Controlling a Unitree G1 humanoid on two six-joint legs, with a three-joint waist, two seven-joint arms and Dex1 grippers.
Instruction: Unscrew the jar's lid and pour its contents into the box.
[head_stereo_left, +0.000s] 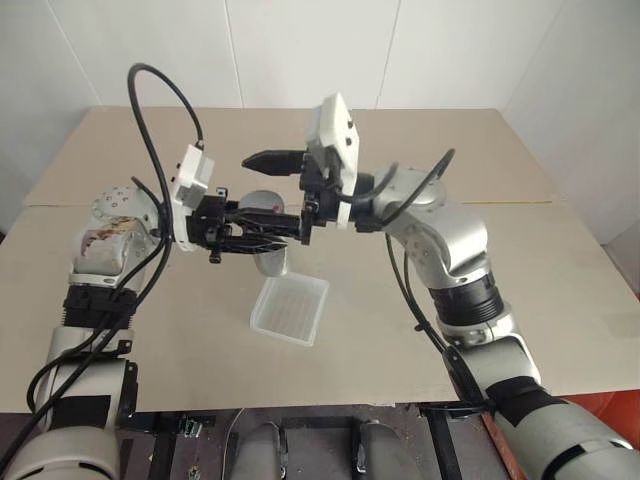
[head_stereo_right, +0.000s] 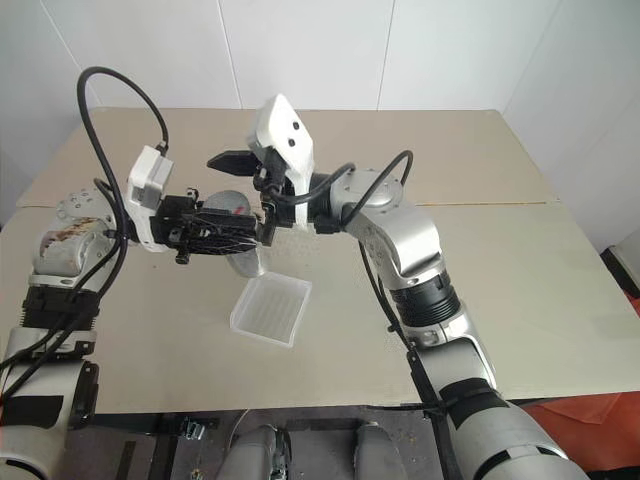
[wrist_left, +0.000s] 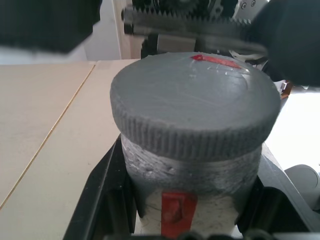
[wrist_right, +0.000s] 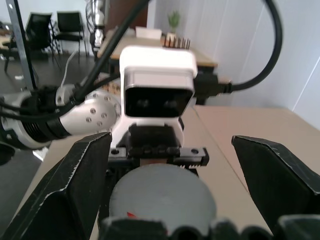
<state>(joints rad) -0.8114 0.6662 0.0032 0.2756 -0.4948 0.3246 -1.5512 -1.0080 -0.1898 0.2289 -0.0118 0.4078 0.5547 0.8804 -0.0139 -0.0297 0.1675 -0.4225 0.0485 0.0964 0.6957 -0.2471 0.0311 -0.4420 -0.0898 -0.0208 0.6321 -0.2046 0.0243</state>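
Two arms raised, left gripper (head_stereo_left: 285, 228) clamping jar (head_stereo_left: 268, 255)

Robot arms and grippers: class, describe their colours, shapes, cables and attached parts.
Both arms are silver-grey metal with black ribbed joint bands. Each wrist carries a white boxy camera housing fed by a looping black cable. The left gripper and right gripper each have two black fingers, wedge-shaped on the right one.

Evenly and brightly lit from above, with soft shadows beneath the box (head_stereo_left: 289, 309) on the table (head_stereo_left: 520, 270), and close-up blur on the right gripper (wrist_right: 172, 192) fingers.
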